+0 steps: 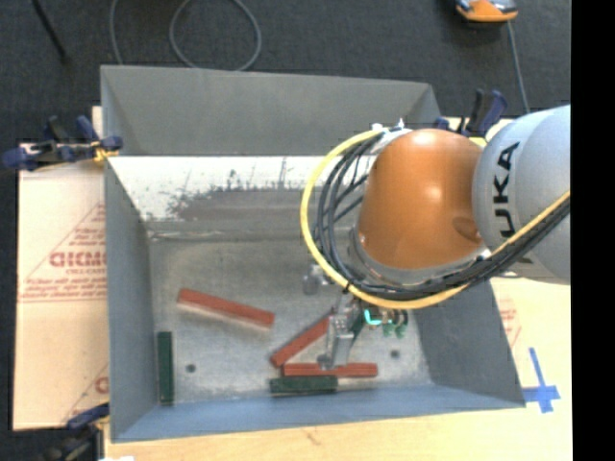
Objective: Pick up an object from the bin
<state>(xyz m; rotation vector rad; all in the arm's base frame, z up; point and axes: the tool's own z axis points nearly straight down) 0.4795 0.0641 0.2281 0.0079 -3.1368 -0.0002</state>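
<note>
While my gripper [336, 342] hangs beside a red stick [300, 342], jaws' state I cannot tell; approach step; next: clamp, lift.

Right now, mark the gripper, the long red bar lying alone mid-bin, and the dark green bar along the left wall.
gripper [332, 351], camera view, its lower tip.
long red bar [226, 308], camera view, middle of its length.
dark green bar [165, 366], camera view, middle of its length.

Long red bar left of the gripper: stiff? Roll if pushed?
The long red bar looks straight and flat-sided: probably stiff, likelier to slide than roll. It lies apart from the other bars; an off-centre push may spin it.
</note>
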